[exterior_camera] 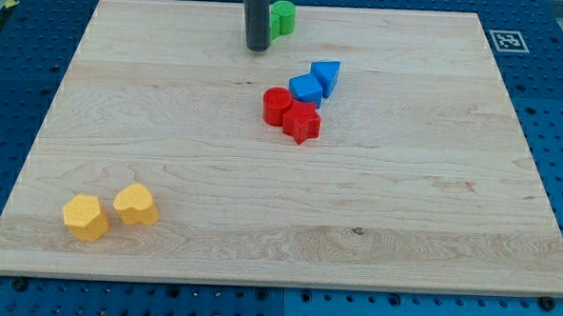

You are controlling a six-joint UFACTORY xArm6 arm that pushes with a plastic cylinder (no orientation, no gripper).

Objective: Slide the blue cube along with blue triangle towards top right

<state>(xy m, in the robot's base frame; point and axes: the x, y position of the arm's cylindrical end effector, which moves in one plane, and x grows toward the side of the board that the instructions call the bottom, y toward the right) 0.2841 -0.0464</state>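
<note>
The blue cube (305, 89) lies near the board's upper middle, touching the blue triangle (326, 76) at its upper right. My tip (258, 48) stands on the board up and to the left of both blue blocks, clear of them. A red cylinder (277, 106) and a red star (302, 123) sit just below the blue cube, touching it.
A green cylinder (282, 17) stands just right of the rod near the view's top edge. A yellow hexagon-like block (86, 216) and a yellow heart-like block (136, 204) lie at the bottom left. A marker tag (506, 40) sits off the wooden board's (412, 211) top right corner.
</note>
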